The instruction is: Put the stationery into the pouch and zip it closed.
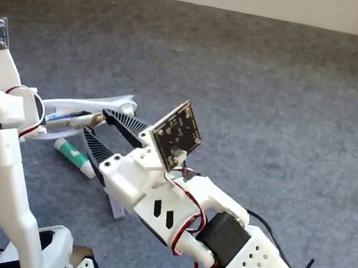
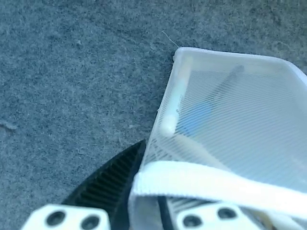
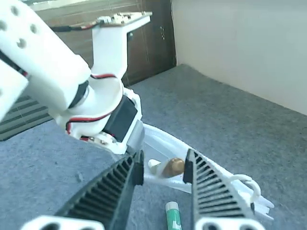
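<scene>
At right gripper (image 3: 163, 160): fingers partly open, nothing held, just before mouth of 1 translucent pouch (image 2: 230, 120). At left gripper (image 2: 144, 184): clamped on pouch's white rim. Inside pouch: 1 white stick, 1 blue item, 1 dark pen, all blurred. Outside, on grey carpet (image 1: 272, 87) beside pouch: 1 green-and-white glue stick (image 1: 76, 156).

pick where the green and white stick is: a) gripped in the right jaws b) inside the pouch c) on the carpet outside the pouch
c, the green and white stick lies on the carpet just outside the pouch, and the right gripper has open jaws with nothing in them.
</scene>
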Robot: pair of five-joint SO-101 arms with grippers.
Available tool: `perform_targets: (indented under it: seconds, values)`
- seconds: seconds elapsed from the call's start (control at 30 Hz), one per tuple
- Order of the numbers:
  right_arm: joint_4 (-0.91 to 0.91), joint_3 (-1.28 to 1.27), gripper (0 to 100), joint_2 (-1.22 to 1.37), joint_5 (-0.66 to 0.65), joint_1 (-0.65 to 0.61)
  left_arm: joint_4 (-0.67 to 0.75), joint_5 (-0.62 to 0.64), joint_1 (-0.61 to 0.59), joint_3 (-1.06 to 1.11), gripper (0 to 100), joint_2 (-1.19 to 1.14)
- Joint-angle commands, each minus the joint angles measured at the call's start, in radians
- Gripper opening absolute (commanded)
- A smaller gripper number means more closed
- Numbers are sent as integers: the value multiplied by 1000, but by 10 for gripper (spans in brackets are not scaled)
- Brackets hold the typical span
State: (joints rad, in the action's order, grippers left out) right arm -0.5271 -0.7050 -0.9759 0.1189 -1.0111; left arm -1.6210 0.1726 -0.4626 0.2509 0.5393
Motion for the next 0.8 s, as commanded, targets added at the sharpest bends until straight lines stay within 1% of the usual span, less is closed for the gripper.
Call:
perform_targets:
  seconds: [0.0,0.17,0.33,0.37,0.47,0.53,0.57,0.7,0.77]
  values:
    - [77,-12,134,13,0,-12,23,5,-12,4,6,-4]
    - [130,-33,134,79,0,-12,23,5,-12,4,6,-4]
    - [125,-33,128,94,0,-12,21,5,-12,5,6,-4]
    - [125,-33,108,93,0,-12,21,5,-12,5,6,-4]
    - [125,-28,2,91,0,-10,23,5,-12,5,6,-4]
    - [125,-25,14,91,-9,-10,23,5,-12,5,6,-4]
    - [125,-24,9,91,-40,-10,23,5,-12,5,6,-5]
    - [124,-24,3,91,-253,-10,23,5,-12,5,6,-5]
    - [122,-24,3,91,-334,-10,23,5,-12,5,6,-5]
